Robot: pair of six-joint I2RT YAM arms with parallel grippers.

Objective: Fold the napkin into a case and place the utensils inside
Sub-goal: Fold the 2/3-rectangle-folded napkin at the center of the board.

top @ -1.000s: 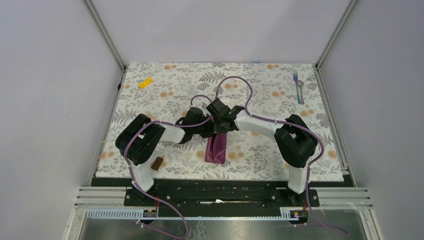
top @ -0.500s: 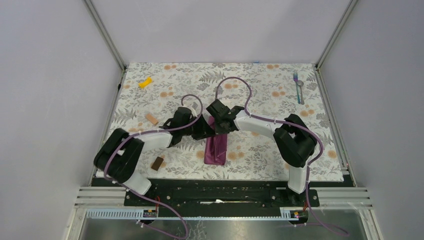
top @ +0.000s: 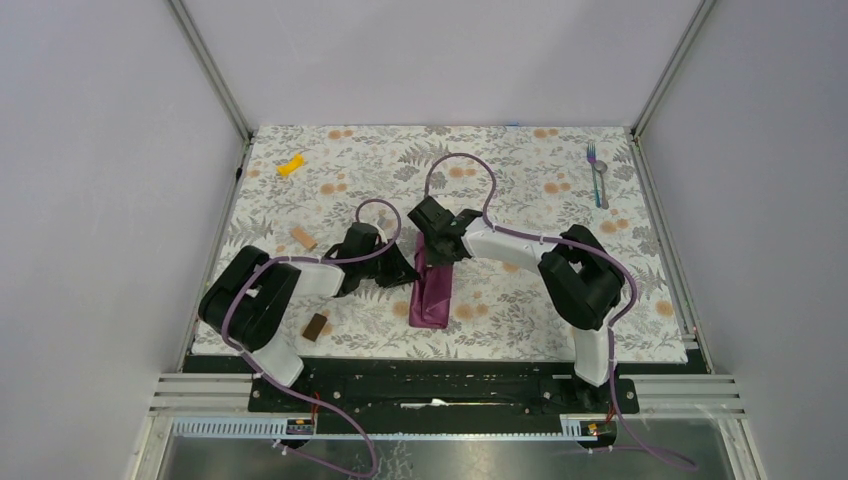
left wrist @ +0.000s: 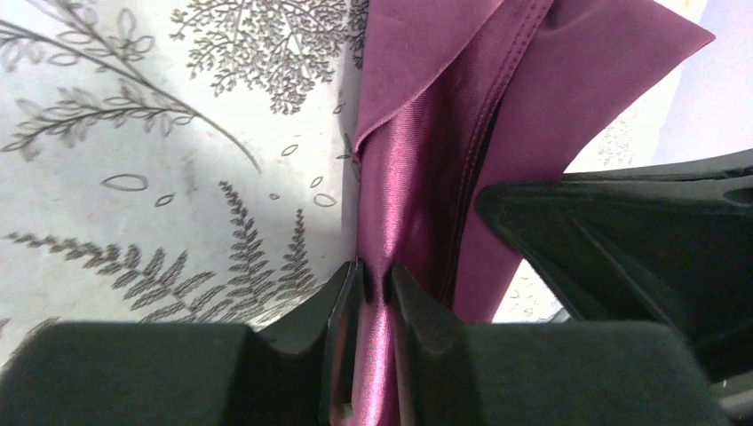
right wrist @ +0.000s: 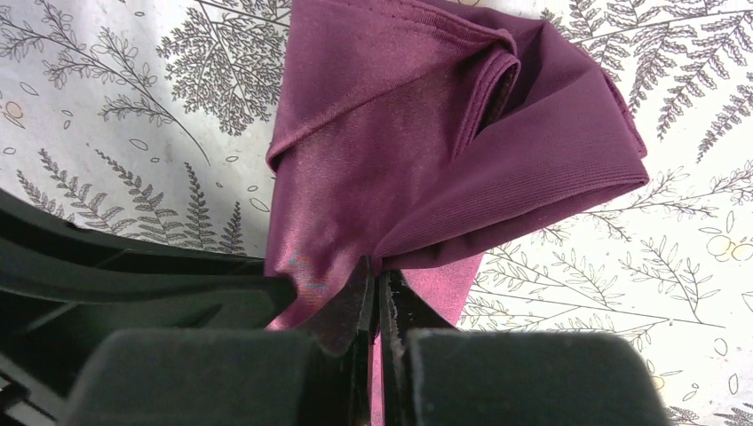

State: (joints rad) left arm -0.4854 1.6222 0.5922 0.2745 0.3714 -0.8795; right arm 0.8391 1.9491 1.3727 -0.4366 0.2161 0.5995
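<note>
While the napkin (top: 432, 292) lies folded as a long strip mid-bench, running near to far, both tools sit near its middle. The right tool (right wrist: 375, 297) is clenched on a layer of the cloth; in its wrist view the fingers meet with the fabric pinched between them and the folded layers bunch up ahead. The left tool (left wrist: 375, 282) comes in from the strip's left side. A shiny ridge of cloth runs between its fingers, which stand a narrow gap apart. I can't tell whether it is gripping or just straddling. The fork (top: 592, 156) and spoon (top: 600, 190) lie together at the far right of the bench (top: 520, 160), well apart from the napkin. A yellow piece (top: 291, 165) is far left, a tan block (top: 303, 238) sits beyond the left arm, and a brown block (top: 316, 326) is near the left base.
</note>
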